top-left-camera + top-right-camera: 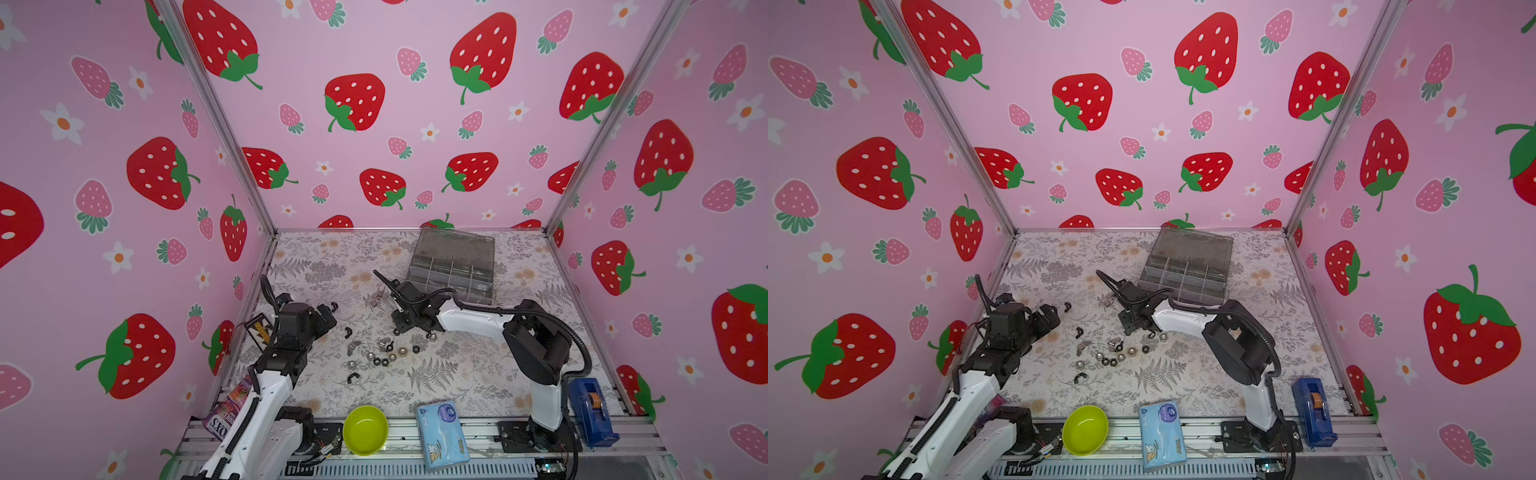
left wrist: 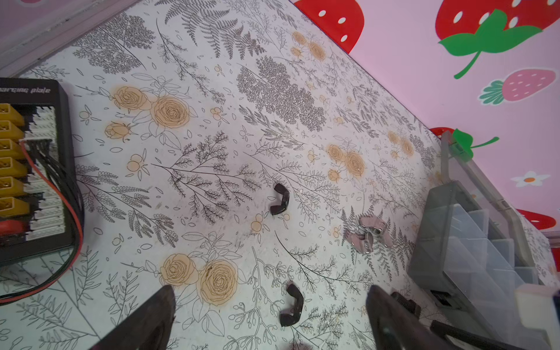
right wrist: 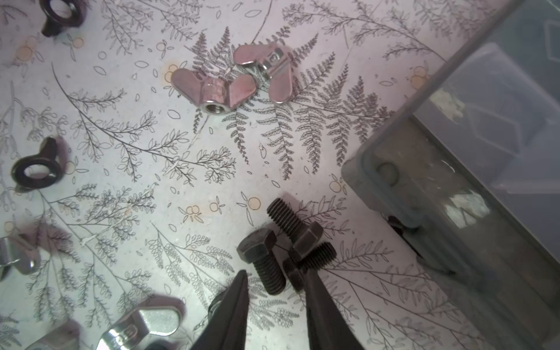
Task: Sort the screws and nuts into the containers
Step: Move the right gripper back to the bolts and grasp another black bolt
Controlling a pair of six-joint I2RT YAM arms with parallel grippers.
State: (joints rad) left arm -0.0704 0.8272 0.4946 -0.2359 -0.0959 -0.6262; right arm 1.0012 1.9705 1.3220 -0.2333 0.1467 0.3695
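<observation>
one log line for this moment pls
left claw open, empty | right claw open astride black screw | organizer box lid up

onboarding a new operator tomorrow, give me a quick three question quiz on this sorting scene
1. True or false: the organizer box has its lid open.
2. In the right wrist view, what lies between the right gripper's fingers? A) silver wing nut B) black screw C) hex nut
3. Fill in: the silver wing nuts touching each other near the box number ___.
Key: 1 true; 2 B; 3 two.
</observation>
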